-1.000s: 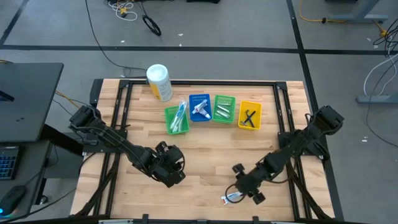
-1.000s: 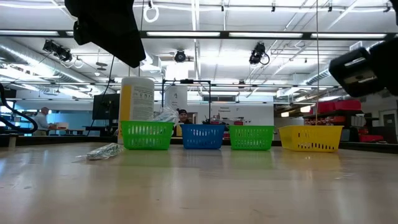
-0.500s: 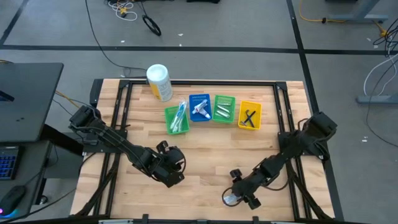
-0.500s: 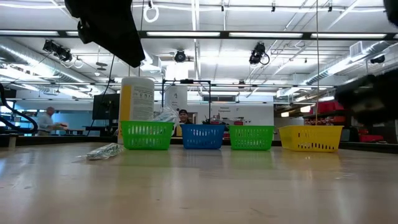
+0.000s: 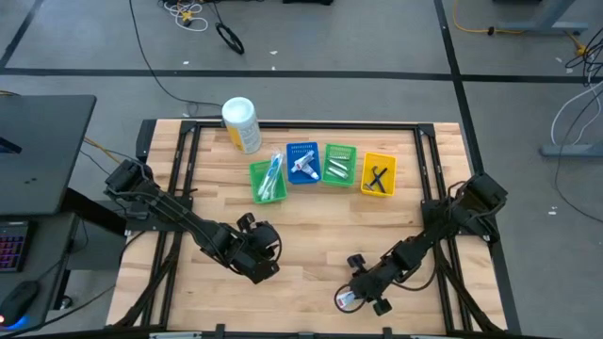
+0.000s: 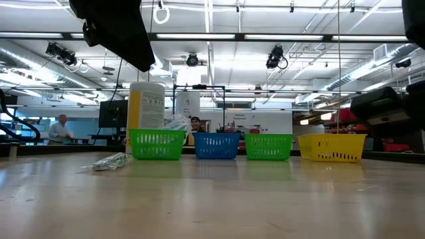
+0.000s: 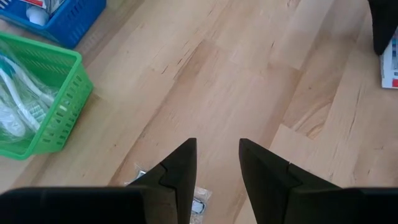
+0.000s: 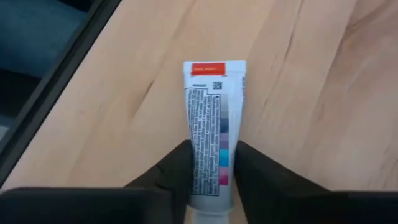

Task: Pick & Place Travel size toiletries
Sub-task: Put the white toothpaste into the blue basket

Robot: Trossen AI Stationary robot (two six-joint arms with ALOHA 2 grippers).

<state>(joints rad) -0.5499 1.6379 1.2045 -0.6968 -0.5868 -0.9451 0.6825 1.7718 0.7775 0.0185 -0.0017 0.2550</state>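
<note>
Toothpaste tube [image 8: 211, 130]: flat on the table's near edge, right of centre, caught between the right arm's fingers.
Right gripper [image 5: 356, 295]: down at the near edge, jaws closed onto the tube.
Left gripper [image 7: 217, 165]: left of centre, over bare wood, jaws slightly apart, nothing between them.
Packet [image 6: 111, 161]: silvery, on the wood near the left gripper.
Bins [image 5: 321, 169]: far side, a row of green, blue, green, yellow, toiletries inside.

Two dark jointed arms, each ending in two black tapered fingers [image 7: 181, 171].
</note>
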